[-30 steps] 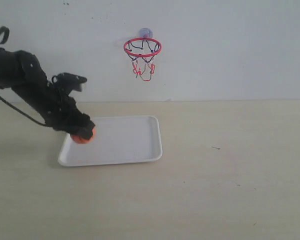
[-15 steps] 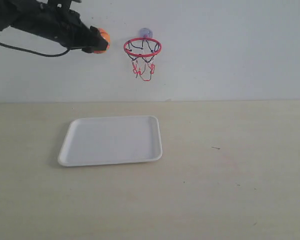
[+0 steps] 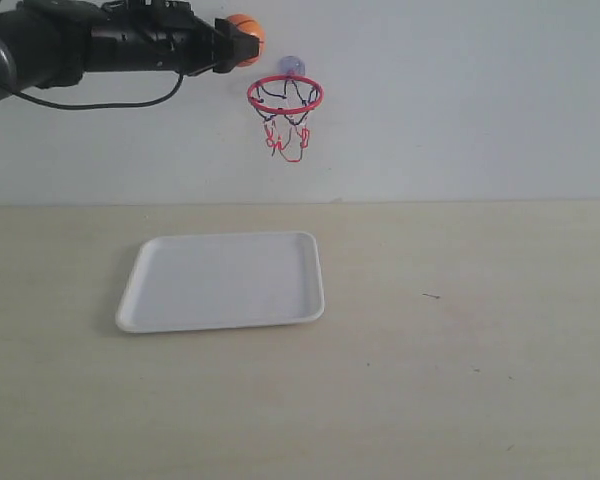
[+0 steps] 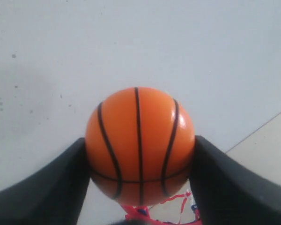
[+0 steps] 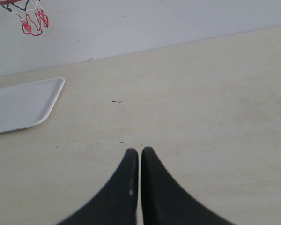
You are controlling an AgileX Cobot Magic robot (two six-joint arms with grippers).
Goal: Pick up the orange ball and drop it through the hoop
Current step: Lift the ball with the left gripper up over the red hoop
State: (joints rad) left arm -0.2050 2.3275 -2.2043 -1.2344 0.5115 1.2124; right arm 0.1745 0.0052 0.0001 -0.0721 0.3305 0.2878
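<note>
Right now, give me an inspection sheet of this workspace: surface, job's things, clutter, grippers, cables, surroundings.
Surface: pale table, a few small dark specks.
Job's things: orange ball held high, up and to the left of the ring in the exterior view; hoop mounted on the wall, net hanging below.
Clutter: white tray flat on the table, nothing seen on it.
Grippers: left gripper shut on the orange ball, fingers on two opposite sides; right gripper shut, holding nothing, over the table.
Cables: black cable sagging under the left arm.
Surroundings: white wall behind, faint marks.
</note>
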